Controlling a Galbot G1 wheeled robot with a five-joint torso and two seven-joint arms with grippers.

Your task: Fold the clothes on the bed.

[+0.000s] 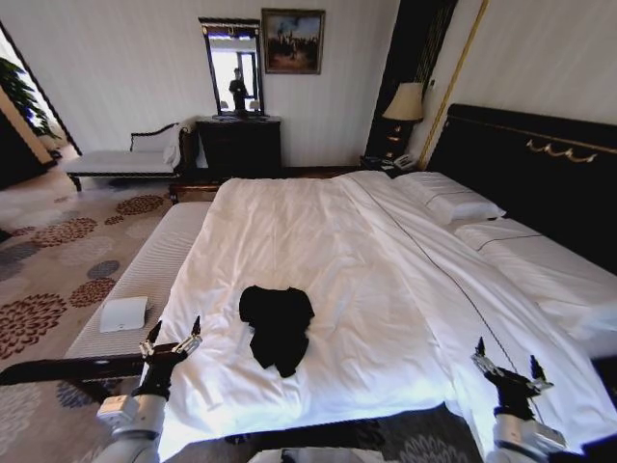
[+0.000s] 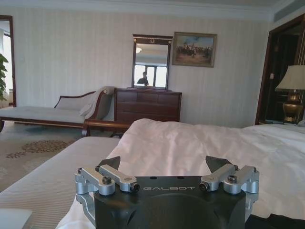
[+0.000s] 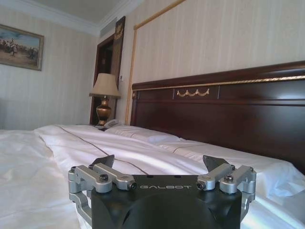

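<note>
On the near edge of the bed [image 1: 318,241], the black T-shirt [image 1: 278,328] lies on the white duvet, between my two grippers and a little nearer the left one. It looks bunched, maybe half doubled over already, but from the head view I can't tell if any real fold is made; no lettering shows. Judging by that, folding is barely started or not started: flatten, sleeves in, fold over all remain. Left gripper [image 1: 172,340] hovers at the bed's edge beside the striped bench [image 1: 145,275], fingers spread apart, holding nothing. Right gripper [image 1: 505,366] hangs over the near right part of the duvet, well apart from the shirt, fingers likewise spread, empty. Small white box [image 1: 123,313] sits on the bench, not in play.
</note>
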